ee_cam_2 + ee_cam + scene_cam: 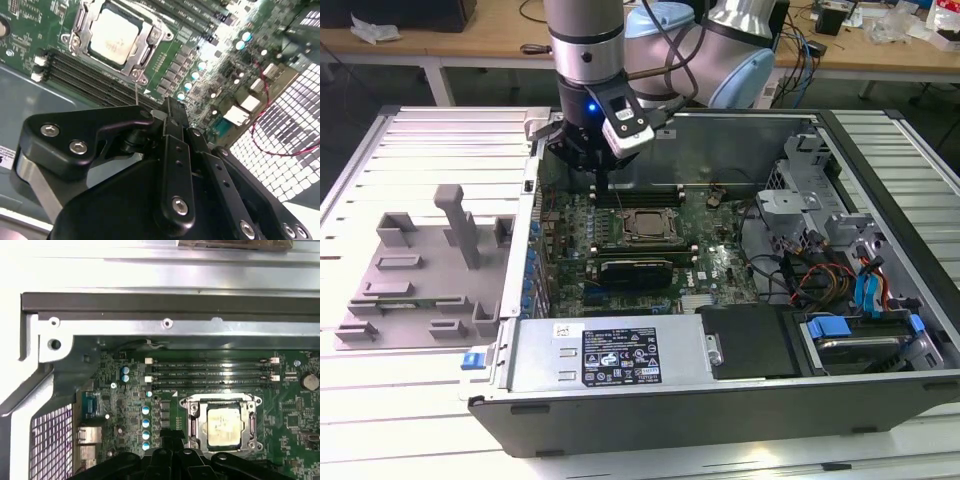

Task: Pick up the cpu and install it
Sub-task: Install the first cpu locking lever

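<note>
A pale slatted metal table [410, 135] carries everything, its ribs running across from one side edge to the other. An open computer case [720, 400] lies flat on it, taking up the middle and the exterior view's right part of the surface and reaching close to the near edge. Just beside the case, toward the exterior view's left edge, sits a flat grey plastic fixture [415, 285] with upright blocks, set roughly midway between the far and near edges.

Lab: open computer case [720, 390], cluttered workbenches [440, 45] behind.
</note>
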Controlling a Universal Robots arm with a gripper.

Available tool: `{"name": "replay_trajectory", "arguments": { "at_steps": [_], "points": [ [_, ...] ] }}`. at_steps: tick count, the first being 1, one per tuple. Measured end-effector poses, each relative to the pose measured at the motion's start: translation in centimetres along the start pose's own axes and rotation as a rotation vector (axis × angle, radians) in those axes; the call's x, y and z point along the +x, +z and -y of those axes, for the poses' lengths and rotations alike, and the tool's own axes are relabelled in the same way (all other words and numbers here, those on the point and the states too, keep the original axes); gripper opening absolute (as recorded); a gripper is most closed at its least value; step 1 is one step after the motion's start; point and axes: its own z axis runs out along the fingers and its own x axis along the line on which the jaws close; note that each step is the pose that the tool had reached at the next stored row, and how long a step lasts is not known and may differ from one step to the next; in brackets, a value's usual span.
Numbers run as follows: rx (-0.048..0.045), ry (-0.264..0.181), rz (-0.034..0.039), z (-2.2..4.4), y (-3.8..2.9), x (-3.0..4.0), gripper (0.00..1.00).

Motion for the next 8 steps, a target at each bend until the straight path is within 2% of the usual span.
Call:
{"name": "replay_trajectory", "arguments": {
  "at_steps": [8],
  "points": [
    [-0.0188, 0.001, -0.0003, -2.17, 1.44, 0.12, 0.11]
  ]
}}
